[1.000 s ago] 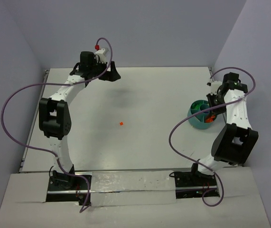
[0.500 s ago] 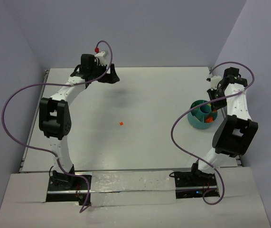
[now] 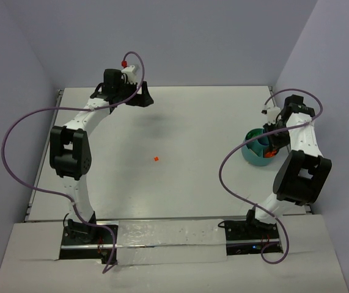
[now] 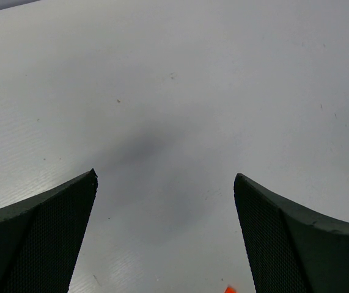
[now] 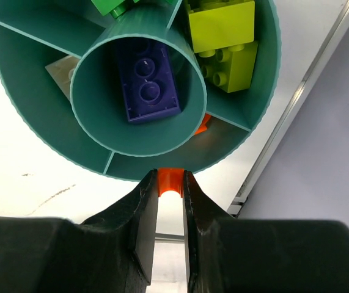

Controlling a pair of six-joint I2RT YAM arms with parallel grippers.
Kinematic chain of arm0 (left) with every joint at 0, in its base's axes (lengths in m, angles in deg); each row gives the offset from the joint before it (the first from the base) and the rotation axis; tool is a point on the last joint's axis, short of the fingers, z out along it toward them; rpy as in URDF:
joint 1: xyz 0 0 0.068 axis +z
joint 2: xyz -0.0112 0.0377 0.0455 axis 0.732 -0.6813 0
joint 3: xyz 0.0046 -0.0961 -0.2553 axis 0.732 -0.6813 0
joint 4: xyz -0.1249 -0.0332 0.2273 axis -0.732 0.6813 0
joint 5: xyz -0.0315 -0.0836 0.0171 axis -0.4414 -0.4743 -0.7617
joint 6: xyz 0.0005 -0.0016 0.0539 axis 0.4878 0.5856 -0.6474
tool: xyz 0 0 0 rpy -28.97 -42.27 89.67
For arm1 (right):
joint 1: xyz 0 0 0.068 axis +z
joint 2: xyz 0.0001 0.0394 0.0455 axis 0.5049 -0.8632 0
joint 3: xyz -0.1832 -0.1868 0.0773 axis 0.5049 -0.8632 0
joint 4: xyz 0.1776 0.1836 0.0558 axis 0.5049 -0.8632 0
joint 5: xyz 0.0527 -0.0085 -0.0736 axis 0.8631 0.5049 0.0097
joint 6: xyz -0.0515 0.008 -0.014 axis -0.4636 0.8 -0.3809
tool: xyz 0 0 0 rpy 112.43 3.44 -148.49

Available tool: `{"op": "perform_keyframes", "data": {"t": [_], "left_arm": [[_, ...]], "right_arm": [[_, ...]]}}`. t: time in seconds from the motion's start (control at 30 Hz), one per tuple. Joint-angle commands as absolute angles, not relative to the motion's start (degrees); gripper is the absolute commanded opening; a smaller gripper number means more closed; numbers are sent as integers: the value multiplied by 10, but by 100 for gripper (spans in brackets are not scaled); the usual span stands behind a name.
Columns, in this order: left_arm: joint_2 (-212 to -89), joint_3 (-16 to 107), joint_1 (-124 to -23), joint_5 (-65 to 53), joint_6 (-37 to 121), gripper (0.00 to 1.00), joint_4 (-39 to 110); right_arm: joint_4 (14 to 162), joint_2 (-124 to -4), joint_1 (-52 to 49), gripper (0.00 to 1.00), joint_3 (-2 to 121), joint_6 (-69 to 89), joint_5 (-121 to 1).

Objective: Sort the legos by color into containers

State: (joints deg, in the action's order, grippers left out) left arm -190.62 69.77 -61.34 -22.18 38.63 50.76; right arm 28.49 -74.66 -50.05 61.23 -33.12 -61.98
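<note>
Right hand point(image 5: 170, 186) is clamped on a small orange-red brick point(image 5: 170, 180), held at the rim of the divided teal bowl point(image 5: 27, 122), which stands near the right edge of the tabletop point(image 3: 192, 122). Left hand point(image 4: 165, 177) hangs over the far left with its fingers wide apart, holding nothing. Bowl contents: purple brick point(image 5: 146, 79) in the centre tube, lime green bricks point(image 5: 220, 36) in an outer compartment. A second orange-red bit point(image 3: 156, 159) lies mid-tabletop, well apart from both hands.
</note>
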Motion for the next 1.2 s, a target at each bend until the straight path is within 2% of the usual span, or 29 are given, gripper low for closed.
{"op": "perform_keyframes", "data": {"t": [0.0,0.13,0.17,0.23,0.33,0.4,0.63,1.17], "left_arm": [[-1872,705,-616,-219,384,99,502],[-1867,699,-616,-218,384,99,501],[-1866,697,-616,-218,384,99,501],[-1863,694,-616,-218,383,99,500],[-1861,691,-616,-219,382,99,500],[-1857,684,-615,-219,382,99,499],[-1852,670,-611,-222,387,99,492],[-1848,667,-608,-234,384,99,491]], "right_arm": [[295,-722,-494,14,621,-335,-615],[297,-723,-490,19,625,-334,-615],[297,-724,-489,24,626,-335,-615],[296,-724,-488,40,627,-335,-615],[293,-723,-489,54,631,-335,-615],[287,-720,-489,58,635,-337,-616],[264,-687,-486,61,638,-351,-607],[254,-708,-468,58,650,-334,-594]]}}
